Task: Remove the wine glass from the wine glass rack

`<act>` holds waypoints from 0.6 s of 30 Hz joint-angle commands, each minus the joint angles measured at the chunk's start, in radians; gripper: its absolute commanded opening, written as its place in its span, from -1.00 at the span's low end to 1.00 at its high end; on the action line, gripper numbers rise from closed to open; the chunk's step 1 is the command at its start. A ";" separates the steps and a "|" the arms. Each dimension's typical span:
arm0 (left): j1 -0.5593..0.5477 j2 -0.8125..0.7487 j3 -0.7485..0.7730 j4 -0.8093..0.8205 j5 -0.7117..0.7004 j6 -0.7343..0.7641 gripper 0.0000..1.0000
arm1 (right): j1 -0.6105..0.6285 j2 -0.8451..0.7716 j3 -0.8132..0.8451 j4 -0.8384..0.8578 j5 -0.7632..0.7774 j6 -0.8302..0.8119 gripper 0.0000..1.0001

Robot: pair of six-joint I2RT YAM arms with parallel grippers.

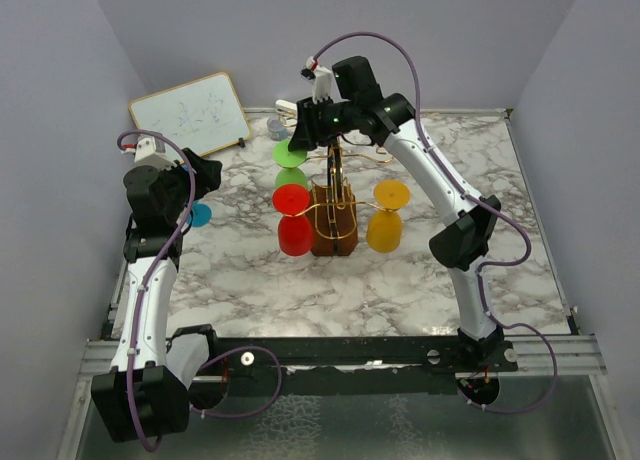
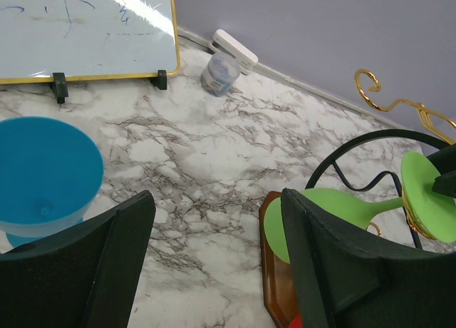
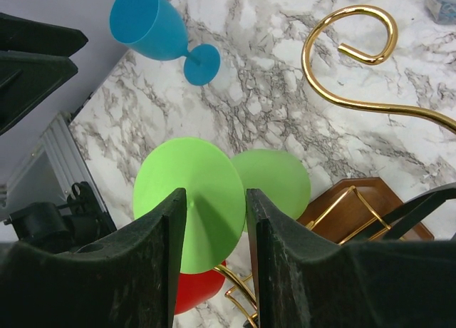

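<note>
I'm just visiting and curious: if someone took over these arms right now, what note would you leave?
Left gripper: open, empty, beside the blue glass standing on the table.
Right gripper: open at the foot of the green glass, no grip yet.
Wine glass rack: green glass, red glass and yellow glass hang on it.
Done: blue glass is off the rack.
Left: grasp the green glass, lift it clear.

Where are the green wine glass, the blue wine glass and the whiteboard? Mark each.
green wine glass (image 3: 191, 172), right wrist view, on its round foot.
blue wine glass (image 3: 148, 25), right wrist view, on its bowl.
whiteboard (image 1: 190, 110), top external view, on its white face.
</note>
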 commanded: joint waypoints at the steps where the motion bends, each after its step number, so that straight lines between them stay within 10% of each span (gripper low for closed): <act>1: -0.003 -0.003 -0.010 0.037 0.027 -0.008 0.47 | 0.006 -0.059 -0.036 0.006 -0.047 -0.009 -0.21; 18: -0.003 -0.003 -0.010 0.037 0.026 -0.008 0.47 | 0.014 -0.103 -0.088 0.078 -0.149 0.021 -0.30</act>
